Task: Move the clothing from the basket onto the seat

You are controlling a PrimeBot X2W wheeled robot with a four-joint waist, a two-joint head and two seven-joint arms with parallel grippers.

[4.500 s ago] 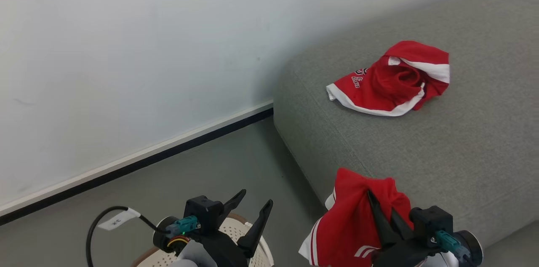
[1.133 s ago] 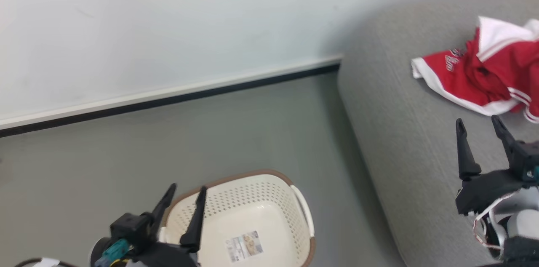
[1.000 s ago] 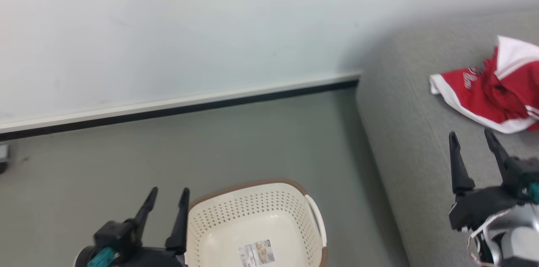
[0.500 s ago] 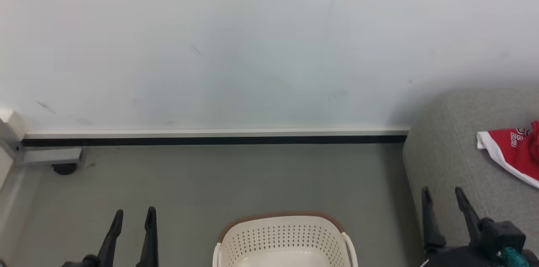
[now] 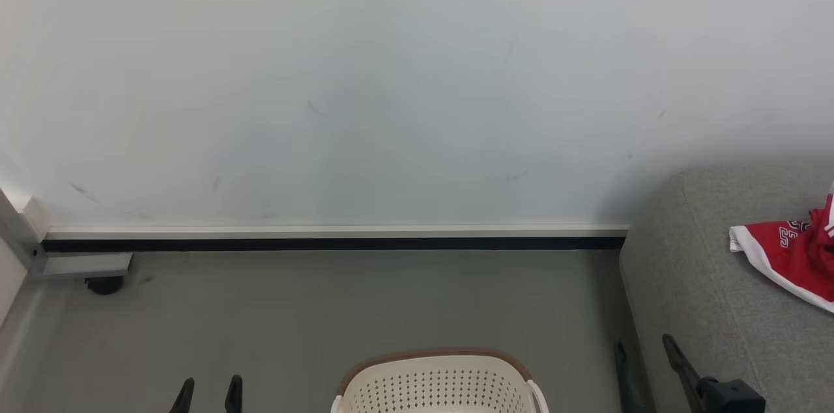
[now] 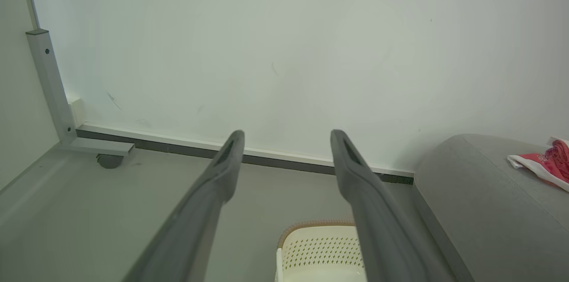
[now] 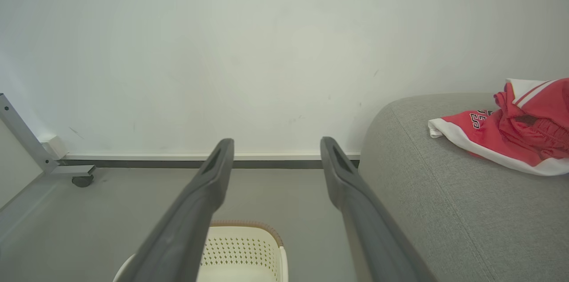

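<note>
Left fingers (image 6: 222,171), right fingers (image 7: 206,193): mine, dark grey, plain. Basket (image 5: 438,388) between them: cream-white, rows of small dot holes, brown rim. Clothing (image 7: 511,139) right of right fingers: red, white trim, white stripes, dark lettering. Seat (image 7: 444,219) beneath it: plain grey weave. Floor (image 5: 326,309) grey. Wall (image 5: 391,74) off-white. Skirting (image 5: 326,237) white over black.

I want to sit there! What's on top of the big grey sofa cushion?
Crumpled red fabric clothing with white trim lies on the grey upholstered sofa cushion, dark lettering showing. The cushion beneath the heap is covered.
</note>
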